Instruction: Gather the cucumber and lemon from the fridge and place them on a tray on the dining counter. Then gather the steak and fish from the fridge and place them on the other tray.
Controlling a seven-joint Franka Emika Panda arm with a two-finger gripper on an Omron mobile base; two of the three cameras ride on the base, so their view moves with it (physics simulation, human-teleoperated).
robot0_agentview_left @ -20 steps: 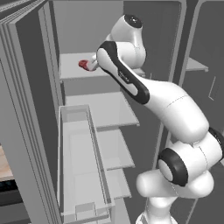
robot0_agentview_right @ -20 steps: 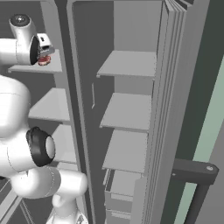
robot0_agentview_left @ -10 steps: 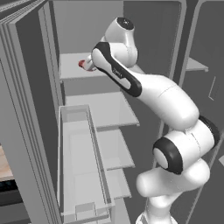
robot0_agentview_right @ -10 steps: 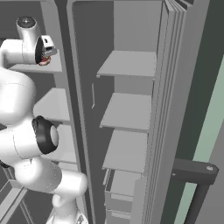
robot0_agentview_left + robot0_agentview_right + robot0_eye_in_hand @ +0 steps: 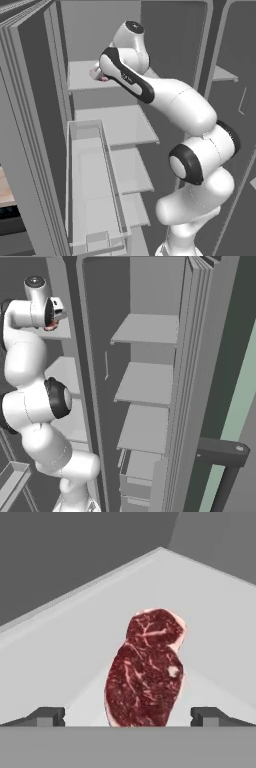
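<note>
The steak (image 5: 147, 669), dark red and marbled with a pale fat rim, lies flat on a white fridge shelf (image 5: 215, 612). My gripper (image 5: 127, 717) hangs at its near end, open, with one of its fingertips (image 5: 47, 716) on each side and that end between them. From the left base view the steak (image 5: 96, 75) is a small pink patch on the top shelf (image 5: 80, 82), partly behind my arm. The right base view shows the steak (image 5: 50, 327) just below my hand. Cucumber, lemon, fish and trays are out of view.
The fridge stands open with several bare shelves (image 5: 112, 125) below the top one. An open door with a clear bin (image 5: 95, 190) hangs at the left. The second compartment's shelves (image 5: 145, 328) and a dark handle bar (image 5: 220, 451) are to the right.
My arm has swung further into the fridge and its elbow has risen, bringing the hand up close to the steak. The jaws have stayed open and the steak has not moved.
</note>
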